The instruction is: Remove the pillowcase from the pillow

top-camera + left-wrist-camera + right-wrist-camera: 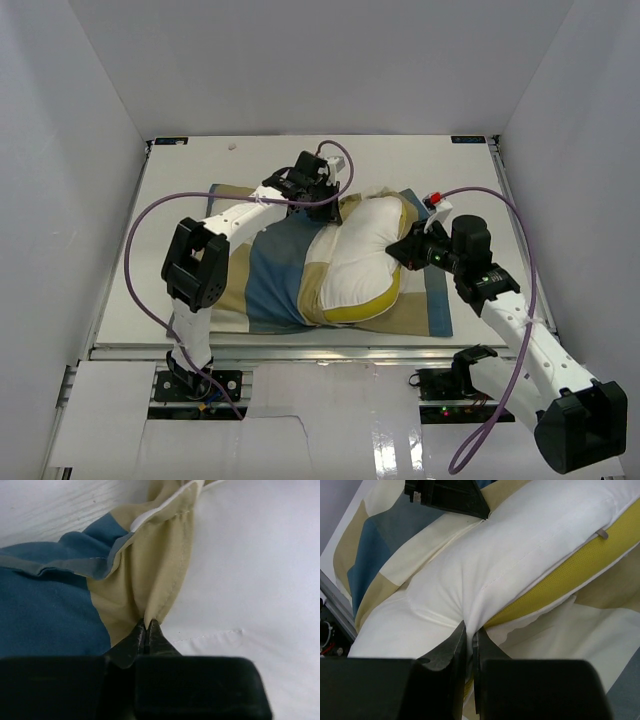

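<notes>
Right arm's elbow sits nearest in top view, bottom right corner. Further in, pillow lies mid-table, long axis approx near-to-far, tilted a bit to the right at the far end. Pillowcase spreads flat to the left of it and also shows under it on the right side, so pillow looks largely uncovered but not free. Left gripper is at the pillow's far-left corner, on the case rim; right gripper is at the pillow's right flank, approx mid-length. Left wrist view: left gripper w/ jaws pressed together on a tan fold of pillowcase, cloth gathering into the tips; white pillow just beside, to the right. Right wrist view: right gripper w/ jaws nipped tight on a pinch of white pillow cover, right by the yellow edge; small tag further along the seam; left gripper visible at top, touching the case where it meets the pillow. Key relation, imo: the two grips sit on opposite sides of the pillow, across its short axis, case to the left and pillow to the right. Pulling apart sideways prob slides it out; right arm is nearer the pillow.
</notes>
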You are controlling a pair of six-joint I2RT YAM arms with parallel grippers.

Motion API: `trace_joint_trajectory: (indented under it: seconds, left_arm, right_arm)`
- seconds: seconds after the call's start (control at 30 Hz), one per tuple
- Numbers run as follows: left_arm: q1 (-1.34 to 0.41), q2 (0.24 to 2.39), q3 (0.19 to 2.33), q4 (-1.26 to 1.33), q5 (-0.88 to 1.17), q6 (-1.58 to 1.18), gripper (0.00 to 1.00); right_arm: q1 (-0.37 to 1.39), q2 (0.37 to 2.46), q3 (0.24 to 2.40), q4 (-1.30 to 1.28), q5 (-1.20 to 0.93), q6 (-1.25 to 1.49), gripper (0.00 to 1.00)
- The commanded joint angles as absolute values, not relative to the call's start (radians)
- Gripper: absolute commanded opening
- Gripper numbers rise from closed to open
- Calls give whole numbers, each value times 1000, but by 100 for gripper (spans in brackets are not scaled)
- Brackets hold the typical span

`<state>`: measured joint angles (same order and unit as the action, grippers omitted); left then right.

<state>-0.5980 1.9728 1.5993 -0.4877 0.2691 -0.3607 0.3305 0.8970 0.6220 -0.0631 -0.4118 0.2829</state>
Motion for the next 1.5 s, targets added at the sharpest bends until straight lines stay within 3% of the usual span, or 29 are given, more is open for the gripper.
trace_joint_trajectory:
  seconds: [0.0, 0.17, 0.3, 0.73, 0.77, 0.8, 0.83, 0.93, 1.03, 1.27, 1.47]
  left_arm:
    - [-598, 1960, 1675, -546, 155, -370, 0]
    - [-539, 1967, 1761, -641, -85, -440, 0]
    - [-473, 1948, 1755, -673, -159, -485, 0]
    - [-344, 1936, 1671, -618, -172, -497, 1]
    - [-344, 1928, 1654, -576, -126, -480, 12]
    - [-345, 1892, 1631, -554, -70, -466, 36]
    - [-350, 1863, 1581, -534, 40, -445, 45]
    - [-392, 1728, 1510, -489, 103, -423, 77]
    - [-458, 1567, 1461, -515, 92, -411, 83]
    - [-741, 1105, 1027, -415, -40, -482, 84]
    - [-833, 959, 675, -241, 55, -587, 83]
  right_arm:
    - [337, 830, 627, 46, -388, 267, 8]
    - [339, 694, 581, 55, -289, 265, 8]
    - [339, 609, 554, 54, -197, 265, 8]
    - [339, 425, 486, 86, -29, 310, 8]
    - [339, 428, 486, 87, -28, 314, 8]
    - [339, 452, 491, 81, -29, 331, 8]
    - [339, 471, 495, 80, -35, 340, 8]
    - [339, 560, 495, 106, -80, 385, 8]
    - [339, 613, 489, 127, -86, 426, 8]
    - [341, 747, 567, 103, -14, 501, 8]
    - [345, 900, 667, 113, -6, 560, 8]
